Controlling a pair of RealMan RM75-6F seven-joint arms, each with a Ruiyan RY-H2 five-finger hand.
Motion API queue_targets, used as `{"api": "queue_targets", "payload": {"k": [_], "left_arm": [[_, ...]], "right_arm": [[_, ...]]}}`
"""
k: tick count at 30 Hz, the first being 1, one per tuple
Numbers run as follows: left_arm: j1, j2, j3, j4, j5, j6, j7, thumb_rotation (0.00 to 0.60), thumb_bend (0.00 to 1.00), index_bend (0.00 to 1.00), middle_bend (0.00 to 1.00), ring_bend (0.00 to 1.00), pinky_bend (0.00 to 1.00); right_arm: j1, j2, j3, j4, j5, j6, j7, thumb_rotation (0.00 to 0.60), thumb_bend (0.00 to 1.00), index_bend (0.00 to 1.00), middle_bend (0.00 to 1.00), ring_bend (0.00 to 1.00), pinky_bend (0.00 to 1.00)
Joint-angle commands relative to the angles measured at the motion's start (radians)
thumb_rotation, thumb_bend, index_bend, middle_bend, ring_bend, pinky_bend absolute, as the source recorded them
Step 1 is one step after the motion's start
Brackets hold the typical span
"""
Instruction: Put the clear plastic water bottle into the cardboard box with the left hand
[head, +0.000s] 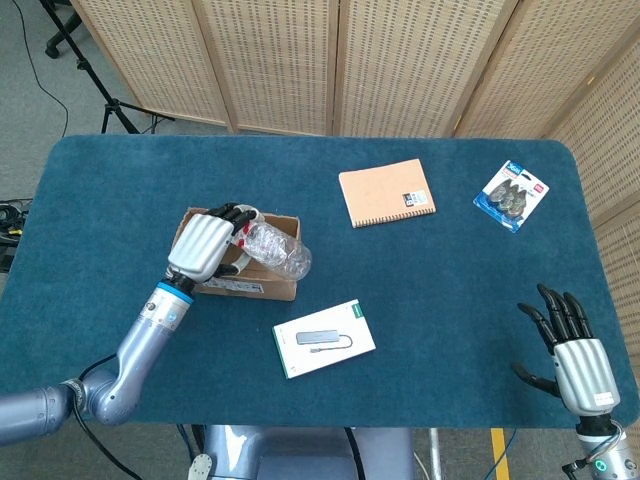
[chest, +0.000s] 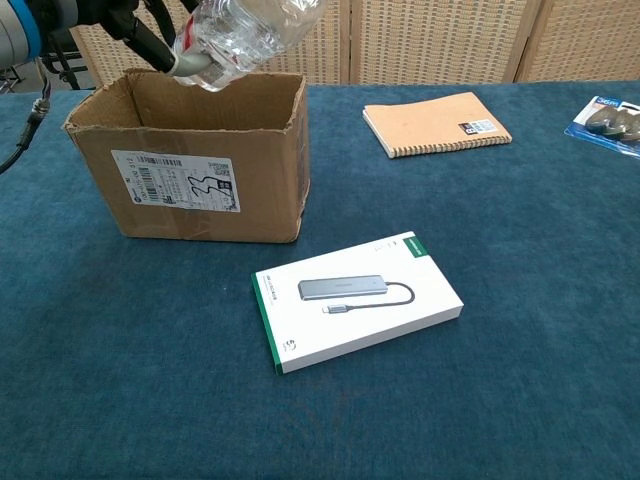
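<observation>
Left hand (head: 203, 246) clamped on clear plastic water bottle (chest: 243, 32), tilted above open cardboard box (chest: 190, 182). Right hand (head: 578, 350) spread, empty, near surface (head: 450, 290) edge.

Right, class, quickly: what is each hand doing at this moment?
Left hand: holds the clear plastic water bottle above the cardboard box.
Right hand: open, fingers apart, holding nothing.
</observation>
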Motion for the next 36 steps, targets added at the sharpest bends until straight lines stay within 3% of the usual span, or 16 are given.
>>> {"api": "queue_targets", "payload": {"k": [1, 9, 11, 15, 18, 22, 27, 36], "left_arm": [[0.005, 0.033, 0.016, -0.050, -0.052, -0.015, 0.041, 0.600, 0.64, 0.78, 0.53, 0.35, 0.39], [0.015, 0.048, 0.033, -0.084, -0.103, 0.002, 0.063, 0.600, 0.57, 0.78, 0.53, 0.34, 0.39], [0.018, 0.055, 0.035, -0.090, -0.105, 0.002, 0.062, 0.600, 0.52, 0.71, 0.51, 0.34, 0.39], [0.021, 0.070, 0.046, -0.090, -0.093, -0.001, 0.056, 0.600, 0.43, 0.52, 0.34, 0.23, 0.33], [0.021, 0.077, 0.047, -0.088, -0.088, -0.013, 0.034, 0.600, 0.37, 0.39, 0.18, 0.08, 0.17], [0.020, 0.084, 0.051, -0.084, -0.084, -0.026, 0.016, 0.600, 0.27, 0.26, 0.01, 0.00, 0.01], [0.019, 0.093, 0.050, -0.088, -0.084, -0.032, 0.003, 0.600, 0.19, 0.21, 0.00, 0.00, 0.00], [0.022, 0.109, 0.042, -0.103, -0.078, -0.027, -0.031, 0.600, 0.18, 0.20, 0.00, 0.00, 0.00]], "right_arm": [[0.000, 0.000, -0.001, 0.000, -0.001, 0.000, -0.001, 0.600, 0.10, 0.18, 0.00, 0.00, 0.00], [-0.004, -0.005, 0.005, 0.002, 0.002, 0.013, -0.001, 0.600, 0.10, 0.18, 0.00, 0.00, 0.00], [-0.005, -0.007, 0.006, 0.004, 0.002, 0.016, 0.000, 0.600, 0.10, 0.18, 0.00, 0.00, 0.00], [-0.006, -0.013, 0.008, 0.010, 0.002, 0.021, -0.002, 0.600, 0.10, 0.18, 0.00, 0.00, 0.00], [-0.006, -0.016, 0.008, 0.012, -0.002, 0.025, -0.004, 0.600, 0.10, 0.18, 0.00, 0.00, 0.00], [-0.007, -0.021, 0.011, 0.016, -0.002, 0.030, -0.002, 0.600, 0.10, 0.18, 0.00, 0.00, 0.00], [-0.007, -0.026, 0.014, 0.022, -0.003, 0.036, 0.005, 0.600, 0.10, 0.18, 0.00, 0.00, 0.00], [-0.008, -0.031, 0.014, 0.031, -0.004, 0.040, 0.011, 0.600, 0.10, 0.18, 0.00, 0.00, 0.00]]}}
